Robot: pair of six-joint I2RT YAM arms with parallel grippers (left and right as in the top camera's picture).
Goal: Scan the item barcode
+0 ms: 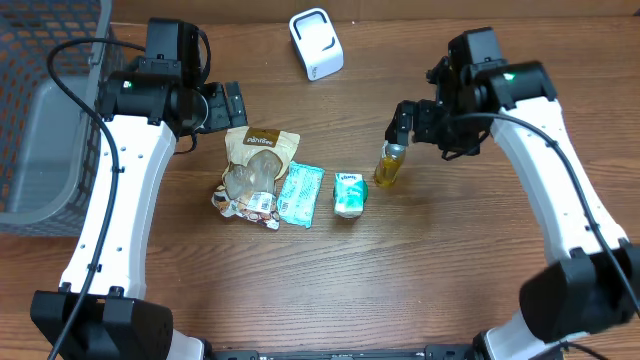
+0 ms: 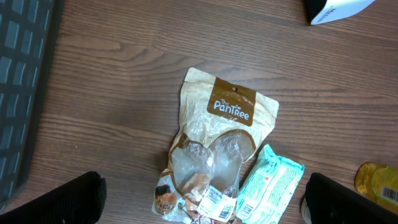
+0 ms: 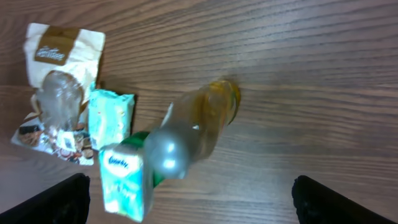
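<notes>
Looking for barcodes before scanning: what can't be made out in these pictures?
- Bottle: right wrist view, blurred; label unreadable.
- Scanner: left wrist view, cut off by top edge.
- Pouch stickers: overhead, too small to read.
- Basket: overhead, cut off by left edge.

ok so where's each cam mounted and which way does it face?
Overhead: fixed above the wooden table, facing down at a slant; both white arms, left claw and right claw show.
Left wrist: on the left arm, looking down at the tan plastic snack pouch; only its dark fingertips show.
Right wrist: on the right arm, looking down at the clear bottle of yellow liquid; only fingertips in the bottom corners.
Shared: both wrist views catch the pouch and the teal wrapped packet.
</notes>
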